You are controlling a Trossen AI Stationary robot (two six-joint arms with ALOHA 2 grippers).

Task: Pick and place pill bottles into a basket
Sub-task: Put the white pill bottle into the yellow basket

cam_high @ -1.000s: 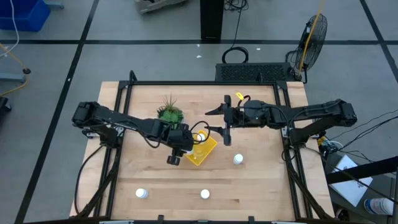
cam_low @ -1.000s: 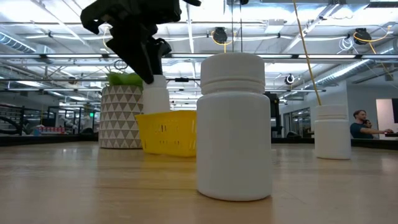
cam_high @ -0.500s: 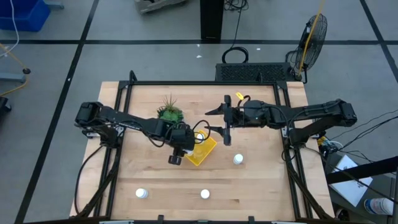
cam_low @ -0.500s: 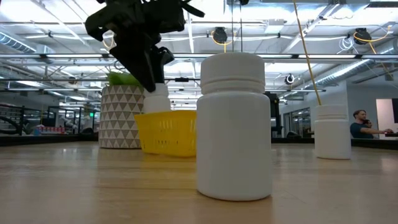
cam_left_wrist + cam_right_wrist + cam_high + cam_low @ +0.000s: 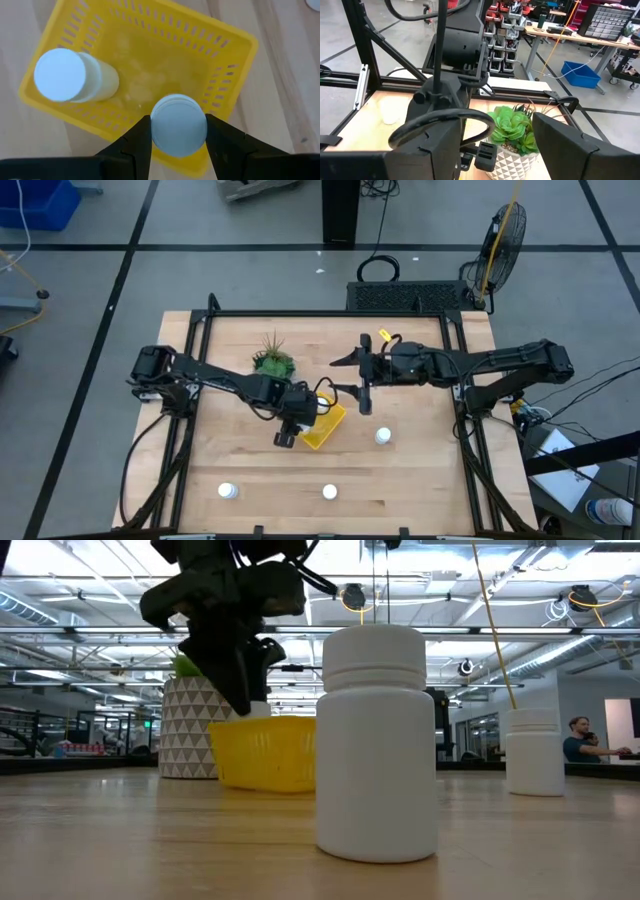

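Note:
The yellow basket (image 5: pixel 330 425) rests on its base on the table, near the middle. One white pill bottle (image 5: pixel 67 79) stands upright inside it. My left gripper (image 5: pixel 298 423) is above the basket's near side, shut on a second pill bottle (image 5: pixel 178 125). In the low view that bottle (image 5: pixel 259 710) shows only just above the basket's rim (image 5: pixel 268 726). Three more bottles stand on the table (image 5: pixel 383 436) (image 5: pixel 329 492) (image 5: pixel 228 491). My right gripper (image 5: pixel 342 375) hangs open and empty just beyond the basket's far side. My left gripper pinches the bottle between its two fingers (image 5: pixel 136 144), one on each side of the body just under the cap (image 5: pixel 178 125). The fingers come from above, pointing down. The bottle is upright, mostly inside the basket; whether it touches the floor, I cannot tell.
A white patterned pot with a green plant (image 5: pixel 273 363) stands just left of the basket on its far side. A black frame (image 5: pixel 320 314) runs round the table. The near bottle (image 5: pixel 377 740) fills much of the low view.
My left gripper has gone down and a little toward the table's right edge, still shut on the bottle. The bottle, earlier clear above the basket's rim, now sits mostly inside the basket.

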